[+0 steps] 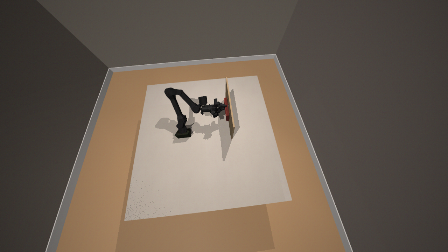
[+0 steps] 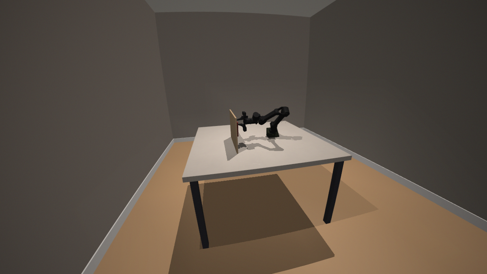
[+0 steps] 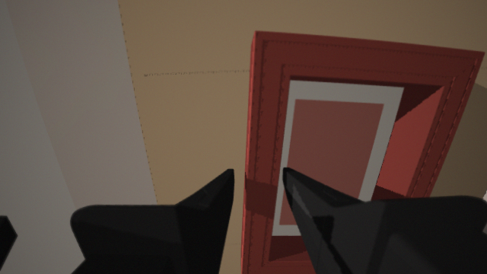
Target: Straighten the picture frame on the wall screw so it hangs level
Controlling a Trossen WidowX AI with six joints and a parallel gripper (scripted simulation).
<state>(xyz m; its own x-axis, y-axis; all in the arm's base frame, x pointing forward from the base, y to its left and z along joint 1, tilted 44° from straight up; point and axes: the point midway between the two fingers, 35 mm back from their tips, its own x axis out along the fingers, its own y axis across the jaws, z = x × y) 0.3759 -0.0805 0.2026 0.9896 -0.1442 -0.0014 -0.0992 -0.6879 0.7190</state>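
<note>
The red picture frame (image 1: pixel 227 115) (image 2: pixel 237 131) (image 3: pixel 268 95) hangs on the robot's side of the upright board (image 1: pixel 232 119) (image 2: pixel 233 133) (image 3: pixel 190 133). In the wrist view its left bar, the upper one, is not parallel to the board's edge; the gap is wider at the top of the view. My gripper (image 1: pixel 226 105) (image 2: pixel 237 121) (image 3: pixel 258 173) is open, its fingertips on either side of this bar, with a gap visible at each side. One finger is above the bar, the other overlaps the picture opening. The screw and the notched strip are hidden.
The board stands on the white table (image 1: pixel 200 175) (image 2: pixel 272 156). The arm's base (image 1: pixel 183 133) (image 2: pixel 272 132) stands on the same table, facing the board. Shadows of arm and board fall on the table top.
</note>
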